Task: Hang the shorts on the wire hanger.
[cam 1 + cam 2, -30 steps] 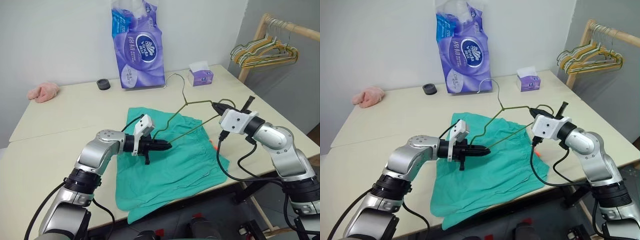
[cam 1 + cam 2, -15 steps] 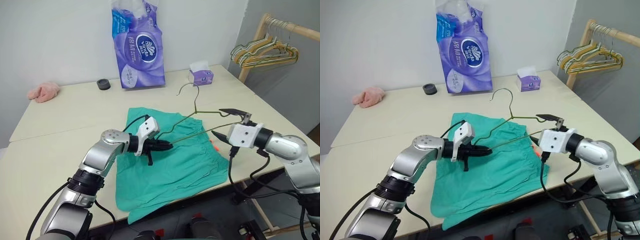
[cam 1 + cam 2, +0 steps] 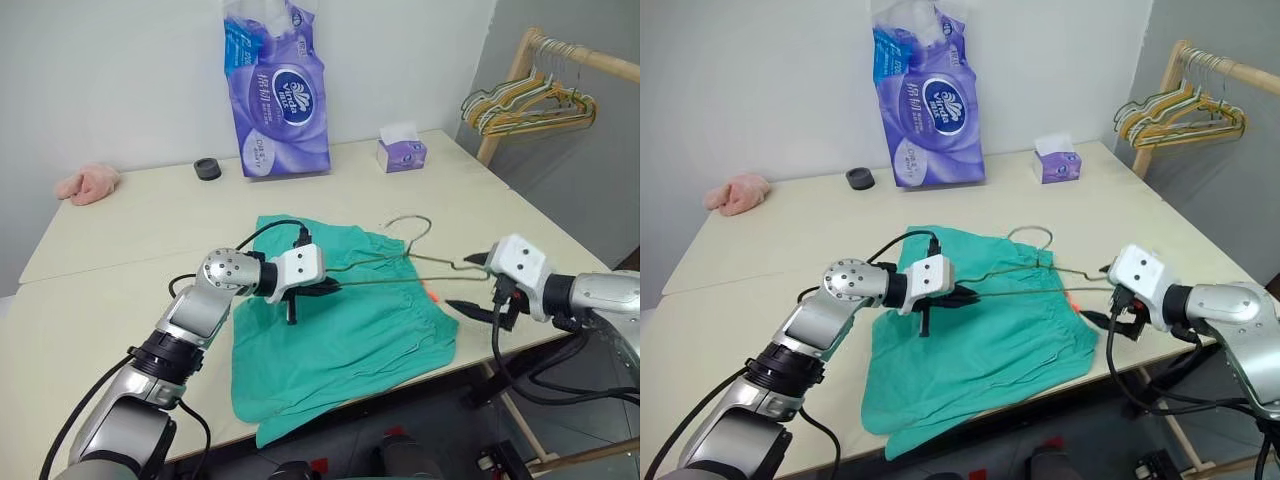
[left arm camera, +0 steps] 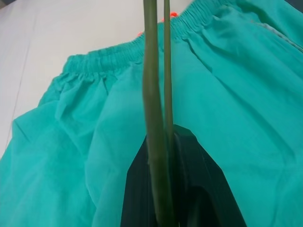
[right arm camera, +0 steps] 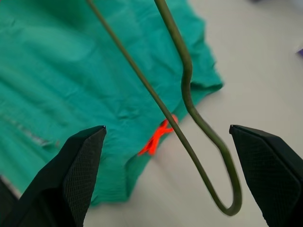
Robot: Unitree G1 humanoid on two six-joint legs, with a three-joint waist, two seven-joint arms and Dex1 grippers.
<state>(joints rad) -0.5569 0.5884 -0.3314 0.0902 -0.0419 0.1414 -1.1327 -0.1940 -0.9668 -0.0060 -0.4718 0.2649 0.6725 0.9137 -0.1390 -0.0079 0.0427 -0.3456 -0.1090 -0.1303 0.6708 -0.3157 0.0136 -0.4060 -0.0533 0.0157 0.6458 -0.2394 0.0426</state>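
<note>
— What has the hanger?
— The left gripper point(image 3: 325, 288) is clamped on one end of the wire hanger point(image 3: 400, 255), holding it above the shorts point(image 3: 340, 335). The right gripper point(image 3: 470, 285), at the hanger's 3 o'clock, gapes wide, gripping nothing.
— And around them?
— The shorts lie flat on the table point(image 3: 130, 230). At their 12 o'clock stand a purple tissue pack point(image 3: 275, 90) and a tissue box point(image 3: 402, 150); at 10 o'clock, a black ring point(image 3: 207, 168) and pink cloth point(image 3: 87, 184).

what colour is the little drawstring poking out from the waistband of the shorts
Bright orange-red; the drawstring lies at the edge of the teal-green shorts, clearest in the right wrist view.
</note>
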